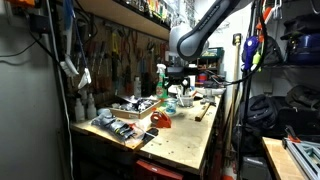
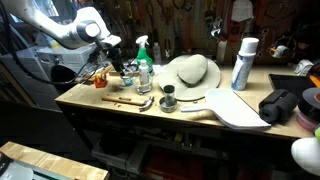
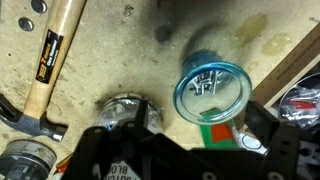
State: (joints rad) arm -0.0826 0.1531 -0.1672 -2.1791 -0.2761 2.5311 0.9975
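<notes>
In the wrist view my gripper (image 3: 200, 142) hangs over the wooden workbench, its two dark fingers spread apart and holding nothing. Just beyond the fingers stands a clear blue cup (image 3: 210, 88), seen from above. A green and red labelled item (image 3: 218, 130) lies between the fingers below the cup. A round metal can (image 3: 125, 110) sits by one finger. A wooden-handled hammer (image 3: 55, 50) lies off to the side. In both exterior views the gripper (image 1: 178, 84) (image 2: 125, 62) hovers next to a green spray bottle (image 1: 160, 80) (image 2: 143, 55).
The bench (image 2: 120, 112) carries a white hat-shaped object (image 2: 190, 72), a white spray can (image 2: 243, 62), a small dark can (image 2: 168, 98), a pale dustpan (image 2: 235, 108) and a black bag (image 2: 283, 105). A tool tray (image 1: 135, 109) and a red item (image 1: 160, 120) lie nearer the bench's end.
</notes>
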